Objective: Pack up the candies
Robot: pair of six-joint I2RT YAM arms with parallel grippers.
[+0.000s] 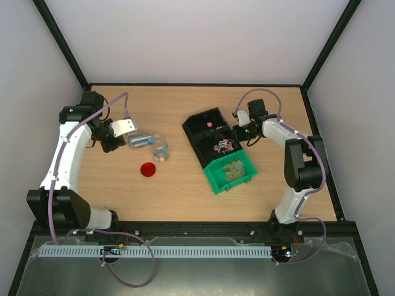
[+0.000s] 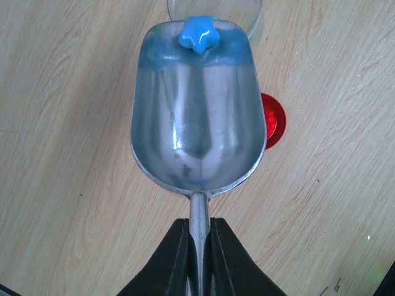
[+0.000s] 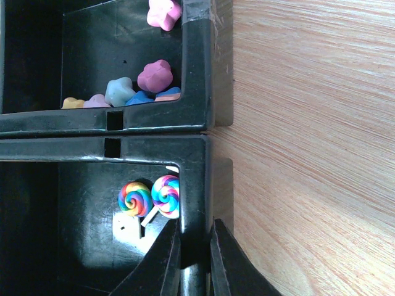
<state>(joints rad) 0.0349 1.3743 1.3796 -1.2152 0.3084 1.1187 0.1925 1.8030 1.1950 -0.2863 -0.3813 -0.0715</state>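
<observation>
Packing looks partway: a few candies lie in the clear jar, one blue candy sits at the lip of the scoop over it, and most lie in the bins; the left fingers clench the scoop handle, the right fingers pinch a black bin wall, the red lid lies near the jar, and bare surface separates jar and bins

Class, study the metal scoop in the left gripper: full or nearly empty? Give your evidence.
Nearly empty: the scoop holds one blue candy at its front lip; the rest of the bowl is bare metal.
</observation>
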